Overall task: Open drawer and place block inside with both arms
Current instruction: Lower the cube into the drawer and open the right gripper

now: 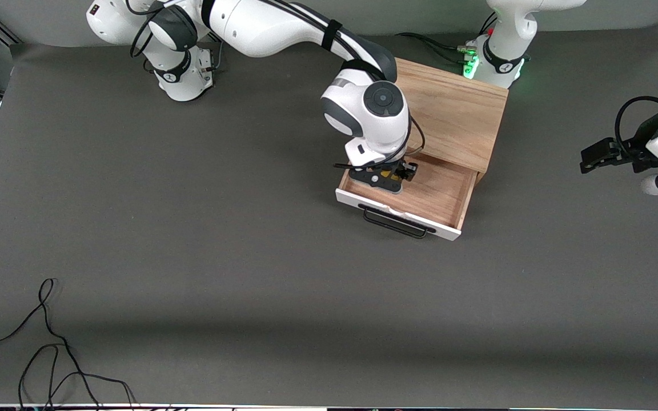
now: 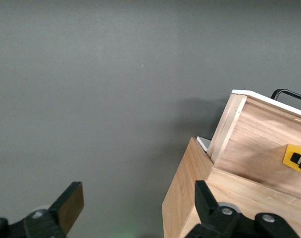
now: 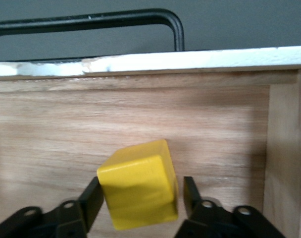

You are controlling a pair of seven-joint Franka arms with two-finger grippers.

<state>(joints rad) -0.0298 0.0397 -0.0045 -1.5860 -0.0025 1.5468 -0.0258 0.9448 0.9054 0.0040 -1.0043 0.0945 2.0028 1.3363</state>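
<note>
Cabinet (image 1: 456, 108): oak box at the table's edge along the arm bases, toward the left arm's end.
Drawer (image 1: 432, 194): pulled out, wood floor exposed.
Right gripper (image 1: 386, 178): lowered into the drawer; fingers (image 3: 92, 198) parted, one touching the block, a gap at the other.
Left gripper (image 2: 135, 206): waits off the cabinet's side, jaws wide, holding nothing.
Block (image 3: 139, 184): tilted in the drawer, near its front panel.

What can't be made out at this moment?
- Front view: the block is mostly hidden by the right claw inside the drawer.
- Right wrist view: whether the fingers touch the block is unclear.
- Left wrist view: cabinet cut off by the edge.
</note>
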